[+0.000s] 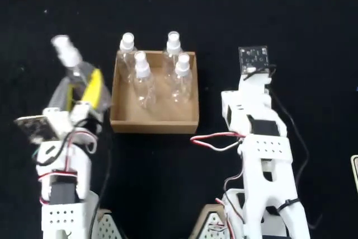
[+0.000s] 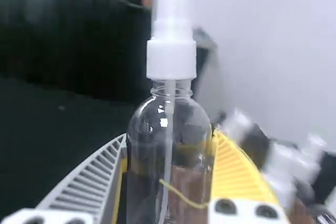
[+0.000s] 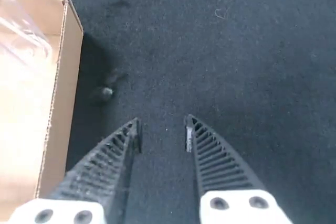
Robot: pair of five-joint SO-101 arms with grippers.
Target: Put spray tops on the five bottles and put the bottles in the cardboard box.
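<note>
At the left of the high frame, the left end effector (image 1: 78,90) clamps a capped bottle (image 1: 77,72), seemingly lifted, beside the cardboard box (image 1: 154,124) holding four capped bottles (image 1: 144,82). The right end effector (image 3: 163,129) gapes over the black surface (image 1: 313,54), right of the box.

Left arm (image 1: 62,166) stands at 8 o'clock of the table (image 1: 313,37), reaching toward 12. Left gripper (image 1: 81,88): grey and yellow fingers closed on a spray bottle (image 2: 168,129), fingertips pointing toward 1. Right arm (image 1: 262,155) stands at 5 o'clock, extended toward 12. Right gripper (image 3: 161,129) points down at the table, fingers parted.
</note>
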